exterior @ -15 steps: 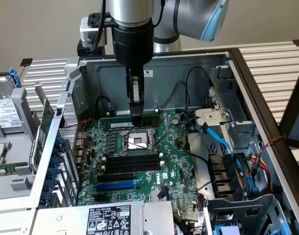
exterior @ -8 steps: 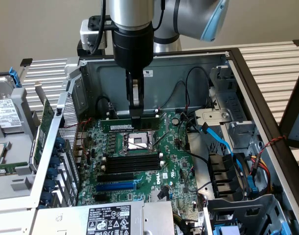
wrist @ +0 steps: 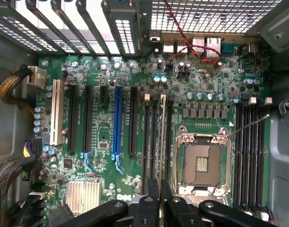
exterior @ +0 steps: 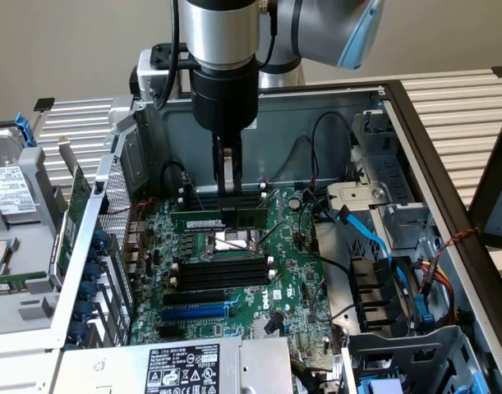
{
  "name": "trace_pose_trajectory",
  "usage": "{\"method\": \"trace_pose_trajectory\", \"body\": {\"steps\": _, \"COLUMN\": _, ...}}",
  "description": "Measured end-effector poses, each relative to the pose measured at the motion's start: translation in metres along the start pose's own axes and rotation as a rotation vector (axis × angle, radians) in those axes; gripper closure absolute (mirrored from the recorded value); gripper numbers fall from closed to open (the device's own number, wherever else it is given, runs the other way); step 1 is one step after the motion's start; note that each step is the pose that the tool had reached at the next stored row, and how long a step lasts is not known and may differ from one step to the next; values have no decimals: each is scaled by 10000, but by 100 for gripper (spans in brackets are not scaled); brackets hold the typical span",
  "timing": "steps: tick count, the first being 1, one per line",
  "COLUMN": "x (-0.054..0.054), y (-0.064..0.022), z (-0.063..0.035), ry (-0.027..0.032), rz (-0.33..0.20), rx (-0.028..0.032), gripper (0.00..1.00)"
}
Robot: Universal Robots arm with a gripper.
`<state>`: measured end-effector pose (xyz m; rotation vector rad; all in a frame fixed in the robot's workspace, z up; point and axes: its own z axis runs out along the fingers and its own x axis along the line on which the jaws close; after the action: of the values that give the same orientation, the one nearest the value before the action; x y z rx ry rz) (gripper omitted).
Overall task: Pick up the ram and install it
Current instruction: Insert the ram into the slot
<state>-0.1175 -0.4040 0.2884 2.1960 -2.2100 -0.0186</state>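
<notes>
The gripper (exterior: 227, 205) was closed on the ram (wrist: 162, 137) at mid-length, holding it on edge over the memory slots (wrist: 148, 142) just beside the CPU socket (wrist: 201, 163). The stick was judged light, stiff and fragile, best gripped by its flat faces.

Green ram (exterior: 249, 217), white label strip (exterior: 197, 223); green motherboard (exterior: 290, 283), blue slot (exterior: 193, 313).

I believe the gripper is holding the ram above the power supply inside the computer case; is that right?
Not quite. The gripper does hold the ram inside the computer case, but above the motherboard, close by the CPU socket, not above the power supply. The exterior view shows it.
</notes>
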Motion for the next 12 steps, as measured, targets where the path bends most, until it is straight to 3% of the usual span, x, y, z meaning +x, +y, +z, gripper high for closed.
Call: {"method": "trace_pose_trajectory", "body": {"steps": 12, "x": 0, "y": -2, "z": 80, "ry": -1, "rz": -83, "rx": 0, "gripper": 86}}
